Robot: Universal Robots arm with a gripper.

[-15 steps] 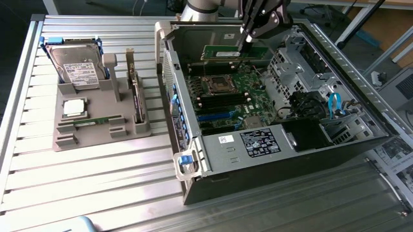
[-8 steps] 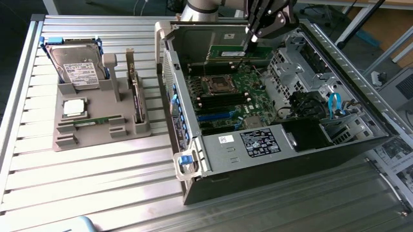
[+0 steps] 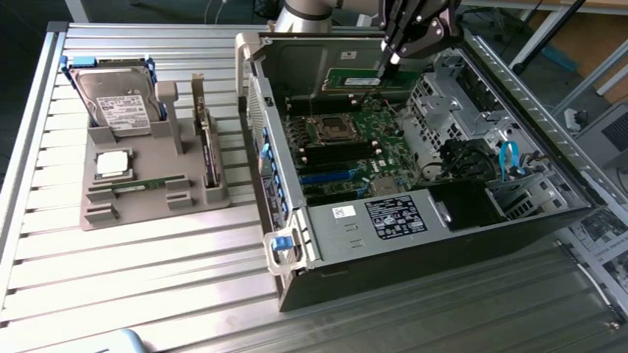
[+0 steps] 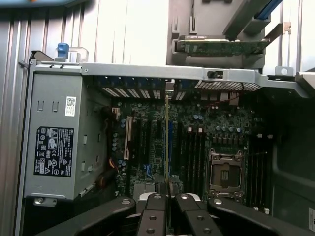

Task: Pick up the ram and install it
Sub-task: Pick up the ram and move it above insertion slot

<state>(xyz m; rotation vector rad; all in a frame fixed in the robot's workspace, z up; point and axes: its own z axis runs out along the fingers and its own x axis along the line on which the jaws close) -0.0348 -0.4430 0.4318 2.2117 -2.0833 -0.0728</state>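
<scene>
The ram (image 3: pixel 355 79) is a thin green stick that hangs over the open computer case (image 3: pixel 294 243), above the far end of the motherboard (image 3: pixel 358 158). My gripper (image 3: pixel 387 68) comes down from above and is shut on the stick. In the wrist view the ram (image 4: pixel 168 142) is seen edge-on as a narrow strip running out from between my gripper's (image 4: pixel 169 199) two black fingers (image 4: pixel 152 216). Beneath it lie the motherboard's (image 4: pixel 152 147) long black memory slots (image 4: pixel 192 152), beside the empty processor socket (image 4: pixel 225 172). The stick is above the board, not seated in a slot.
On the exterior view's left a grey holder (image 3: pixel 147 202) stands on the slatted metal table (image 3: pixel 147 279). It carries a hard drive (image 3: pixel 113 103), a square silver chip (image 3: pixel 113 163) and an upright green board (image 3: pixel 204 140). A drive cage (image 3: pixel 393 217) and blue cables (image 3: pixel 508 160) fill the case's right end.
</scene>
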